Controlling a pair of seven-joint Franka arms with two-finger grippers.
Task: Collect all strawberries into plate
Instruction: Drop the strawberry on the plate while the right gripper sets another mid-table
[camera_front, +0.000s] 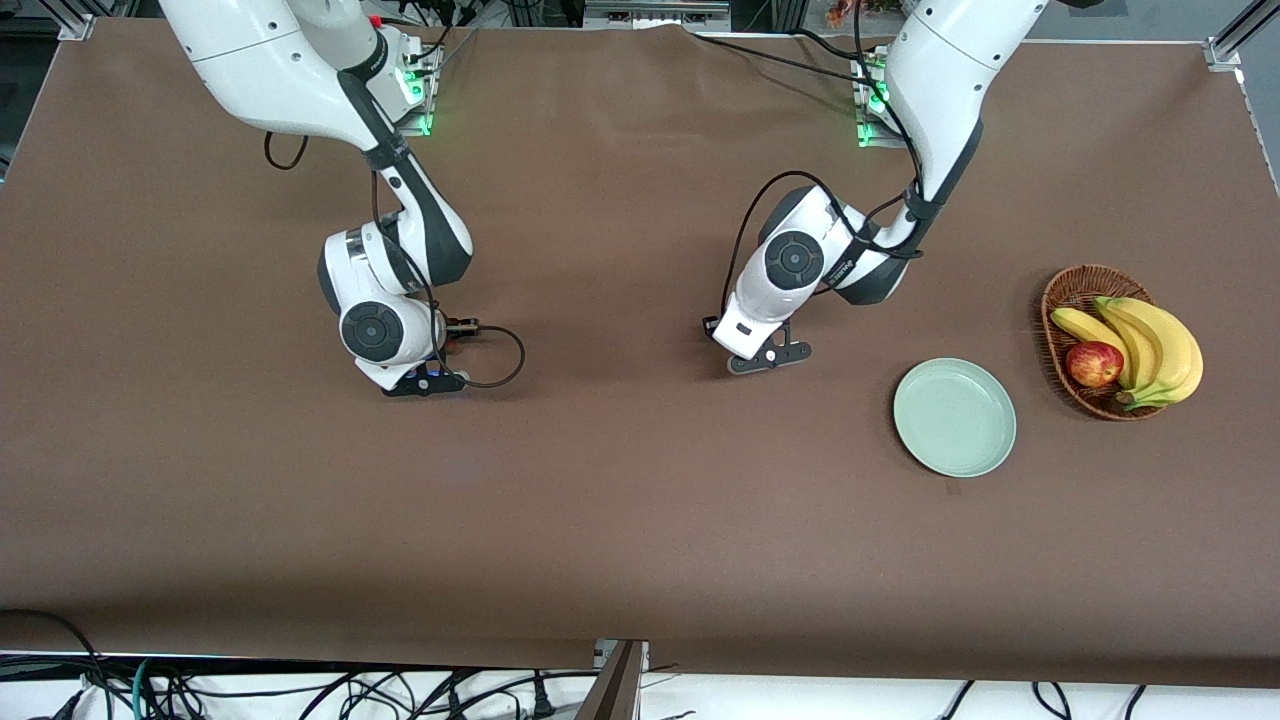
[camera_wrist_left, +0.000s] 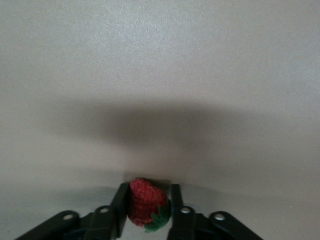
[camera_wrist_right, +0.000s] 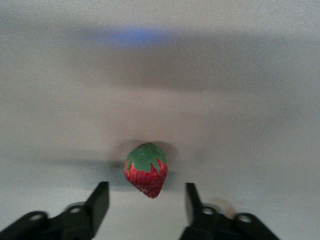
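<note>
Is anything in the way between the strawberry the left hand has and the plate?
Nothing visible. The left hand grips a strawberry, and only bare table lies between it and the plate.

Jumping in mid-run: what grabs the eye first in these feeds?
The left gripper, low over the table's middle, is shut on a strawberry. The right gripper, low toward the right arm's end, is open around another berry lying on the cloth. The mint plate beside the fruit basket holds nothing.
</note>
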